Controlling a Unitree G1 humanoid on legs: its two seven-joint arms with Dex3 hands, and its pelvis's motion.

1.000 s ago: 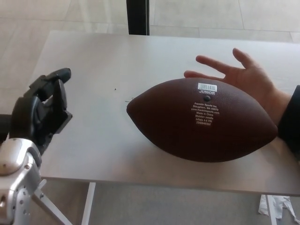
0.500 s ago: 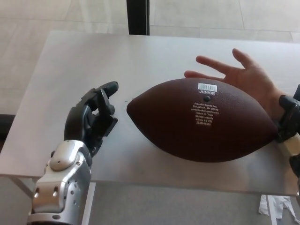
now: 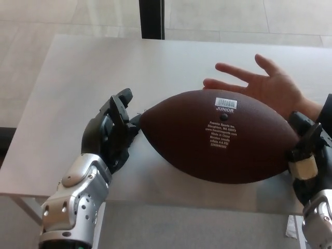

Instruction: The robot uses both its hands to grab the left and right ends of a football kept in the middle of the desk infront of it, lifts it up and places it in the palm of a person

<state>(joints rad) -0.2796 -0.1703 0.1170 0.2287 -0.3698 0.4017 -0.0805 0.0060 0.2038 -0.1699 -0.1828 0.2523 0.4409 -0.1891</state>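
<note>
You are looking down on a pale grey desk (image 3: 78,67) with a smooth matte top, its near edge running across the bottom of the head view and a white leg showing beneath it. Beyond the far edge lies a light tiled floor (image 3: 46,15), and a dark vertical post (image 3: 151,18) rises at the far middle. The brown football (image 3: 218,137) lies on its side in the middle of the desk, long axis left to right, white printed label and barcode facing up. Your left hand (image 3: 111,132) is at the ball's left tip, fingers spread and apart, fingertips touching or just beside the point, not closed on it. Your right hand (image 3: 306,150) sits at the ball's right end near the right edge of the view; only part of it shows, so you cannot tell whether it grips. A person's hand (image 3: 264,83) lies open, palm up, on the desk just beyond the ball's far right side.
</note>
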